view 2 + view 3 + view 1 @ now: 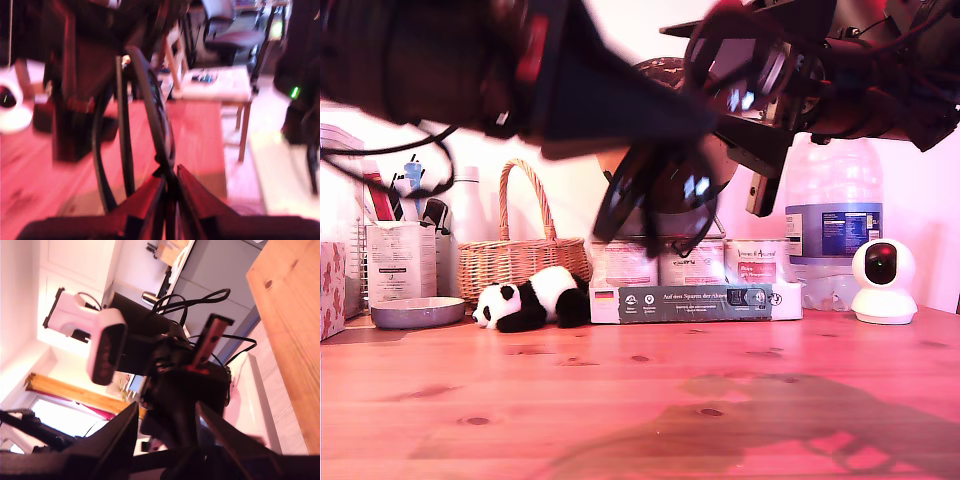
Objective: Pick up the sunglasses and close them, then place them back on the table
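The sunglasses (655,200) hang high above the table (620,400), black frame and dark lenses showing in the exterior view's upper middle. Two dark arms meet there, one arm (470,60) from the exterior view's left and another arm (860,90) from its right; both are blurred. In the first wrist view my first gripper (170,200) is shut on the thin black sunglasses frame (150,100), which curves away from the fingers over the table (40,170). My second gripper (166,407) stands open, its fingers apart, facing the other arm's wrist. A lens of the sunglasses shows between them.
Along the table's back stand a wicker basket (515,260), a panda plush (530,300), a flat box (695,300) with cans behind it, a water bottle (832,220), a white camera (883,280) and a grey dish (417,312). A chair (215,85) stands beyond the table.
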You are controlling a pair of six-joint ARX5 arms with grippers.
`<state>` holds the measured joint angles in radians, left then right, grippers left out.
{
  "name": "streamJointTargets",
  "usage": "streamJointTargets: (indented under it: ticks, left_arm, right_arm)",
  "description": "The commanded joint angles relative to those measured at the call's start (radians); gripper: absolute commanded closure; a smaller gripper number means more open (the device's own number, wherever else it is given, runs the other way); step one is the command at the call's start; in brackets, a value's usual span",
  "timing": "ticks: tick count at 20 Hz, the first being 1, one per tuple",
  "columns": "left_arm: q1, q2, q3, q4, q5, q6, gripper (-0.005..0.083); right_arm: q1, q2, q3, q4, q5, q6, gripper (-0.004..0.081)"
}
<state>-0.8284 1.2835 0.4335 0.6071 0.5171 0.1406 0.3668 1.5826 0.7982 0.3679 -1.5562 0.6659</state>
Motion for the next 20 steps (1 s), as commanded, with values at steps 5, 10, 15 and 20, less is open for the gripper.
streamJointTargets:
  ticks: [5,10,15,20]
  left_arm:
    - [0.034,-0.006,-0.015,-0.004,-0.008,0.011,0.0793]
    - [0.034,-0.006,-0.015,-0.032,-0.008,0.010,0.0793]
    - [0.035,-0.006,-0.014,-0.059,-0.008,-0.019,0.0793]
    - [0.052,-0.006,0.024,-0.200,-0.007,-0.103,0.0793]
  right_arm:
    - [-0.032,0.011,0.019,0.063,0.172,-0.027,0.0452]
    - [-0.082,0.011,0.060,0.108,0.389,-0.046,0.0452]
    - [-0.094,0.011,0.088,0.104,0.433,-0.094,0.0793]
    - [-0.049,-0.035,0.088,-0.035,0.606,-0.281,0.0783]
